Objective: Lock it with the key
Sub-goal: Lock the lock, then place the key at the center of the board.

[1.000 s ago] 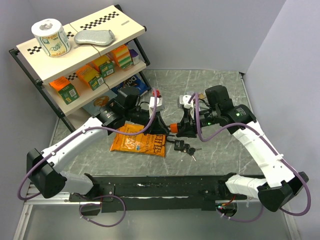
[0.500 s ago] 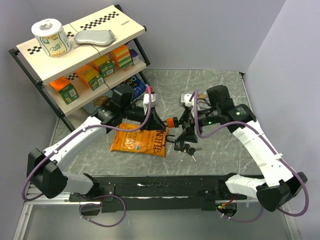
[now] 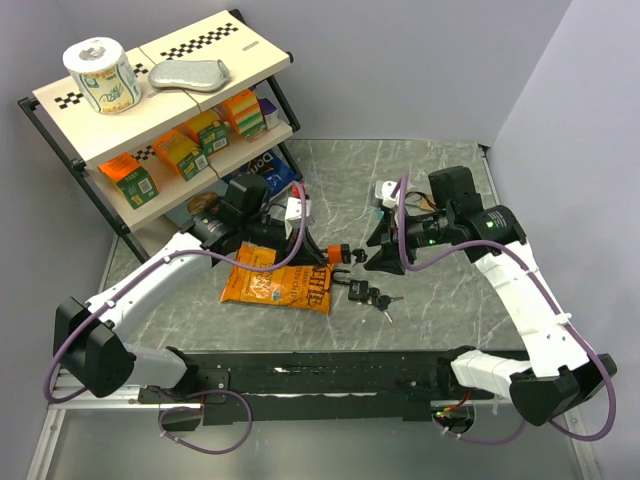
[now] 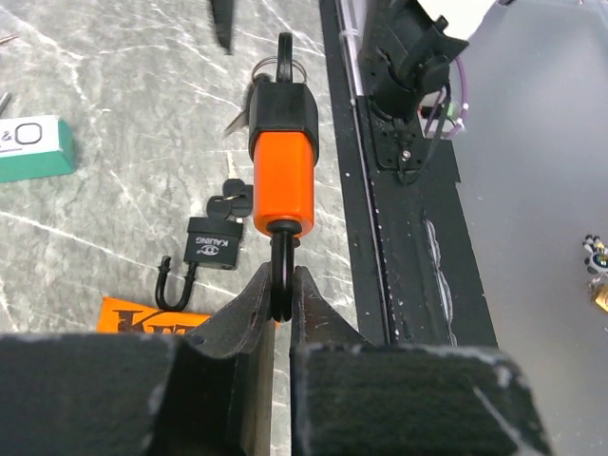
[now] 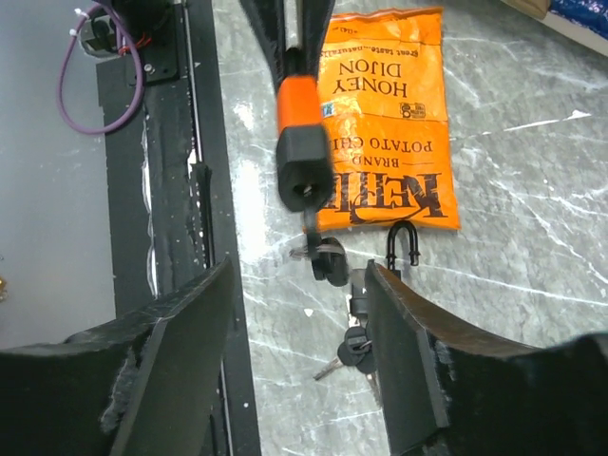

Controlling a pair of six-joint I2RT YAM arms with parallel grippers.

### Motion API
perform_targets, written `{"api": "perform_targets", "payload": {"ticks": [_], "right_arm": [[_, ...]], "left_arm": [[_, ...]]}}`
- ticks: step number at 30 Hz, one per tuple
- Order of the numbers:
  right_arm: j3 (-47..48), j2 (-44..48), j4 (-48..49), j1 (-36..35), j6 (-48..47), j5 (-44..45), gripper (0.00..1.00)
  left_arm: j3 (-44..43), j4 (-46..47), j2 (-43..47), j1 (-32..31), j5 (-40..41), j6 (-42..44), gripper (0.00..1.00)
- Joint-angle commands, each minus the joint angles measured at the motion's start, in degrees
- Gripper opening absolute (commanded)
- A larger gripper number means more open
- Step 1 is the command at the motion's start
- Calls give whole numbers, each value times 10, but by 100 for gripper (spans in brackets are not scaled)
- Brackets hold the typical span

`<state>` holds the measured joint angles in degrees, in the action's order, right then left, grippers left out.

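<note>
An orange padlock with a black end hangs in the air over the table. My left gripper is shut on its black shackle, which is pinched between the fingertips. The lock body points away from that gripper. A key on a ring sticks out of the black end. My right gripper is open, a short way back from the key end and touching nothing. In the top view the right gripper sits just right of the lock.
A second, black padlock with an open shackle and a bunch of keys lies on the table below the grippers. An orange chip bag lies to the left. A shelf of boxes stands at the back left.
My right gripper has let go of the key end, opened and drawn back to the right. The left gripper has shifted the orange padlock slightly left and lower, still holding it.
</note>
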<state>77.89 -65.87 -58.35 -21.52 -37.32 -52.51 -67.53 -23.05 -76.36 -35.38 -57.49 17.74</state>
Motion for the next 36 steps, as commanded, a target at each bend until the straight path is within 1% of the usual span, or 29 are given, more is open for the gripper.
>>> {"api": "perform_targets", "payload": {"ticks": [1, 4, 7, 8, 12, 13, 15, 16, 17, 20, 22, 23, 25, 26, 28, 29, 31, 32, 33, 34, 35, 36], "right_arm": [[23, -8, 25, -6, 1, -15, 63], [20, -13, 34, -12, 1, -19, 60], [22, -16, 26, -17, -7, -25, 51], [22, -17, 15, -16, -11, -26, 45], [18, -15, -14, -17, -41, -23, 31], [18, -13, -23, -16, -46, -23, 24], [17, -9, -39, -16, -57, -22, 17], [17, -7, -43, -14, -59, -22, 3], [17, -4, -47, -11, -61, -21, 0], [20, 2, -60, 18, -57, -23, 0], [22, 4, -84, 48, -74, -28, 0], [21, 3, -94, 81, -85, -25, 0], [13, 1, -126, 124, -125, -24, 0], [10, -1, -134, 171, -136, -22, 0], [1, -13, -156, 212, -179, -24, 0], [-10, -20, -170, 279, -191, -23, 0], [-26, -48, -179, 334, -226, -8, 0], [-32, -60, -176, 357, -238, 3, 0], [-37, -85, -165, 404, -238, 27, 0], [-47, -98, -148, 423, -232, 44, 0], [-50, -110, -112, 439, -227, 61, 0], [-55, -132, -82, 465, -200, 80, 0]], "left_arm": [[-27, 3, 8, -21, -22, 34, 1], [-23, 8, 10, -31, -15, 34, 1], [-23, 13, 9, -32, -12, 28, 1], [-23, 13, 9, -32, -11, 27, 1], [-20, 22, 9, -32, -10, 21, 1], [-19, 23, 9, -33, -11, 19, 1], [-17, 25, 9, -33, -10, 19, 1], [-16, 27, 9, -32, -11, 18, 1], [-15, 27, 9, -32, -11, 19, 1], [-10, 23, 8, -29, -11, 24, 1], [-7, 20, 8, -18, -14, 24, 1], [-2, 20, 8, -15, -15, 27, 1], [1, 6, 7, -6, -10, 47, 1], [4, -1, 5, -4, -9, 56, 1], [7, -12, 2, 1, -8, 71, 1], [12, -14, -3, 1, -6, 74, 1], [15, -16, -7, 3, -3, 78, 1], [19, -16, -12, 2, 2, 78, 1], [20, -14, -13, 2, 3, 74, 1], [20, -9, -16, 3, 5, 63, 1], [22, -3, -22, 3, 9, 56, 1], [22, 2, -25, 3, 12, 49, 1]]}}
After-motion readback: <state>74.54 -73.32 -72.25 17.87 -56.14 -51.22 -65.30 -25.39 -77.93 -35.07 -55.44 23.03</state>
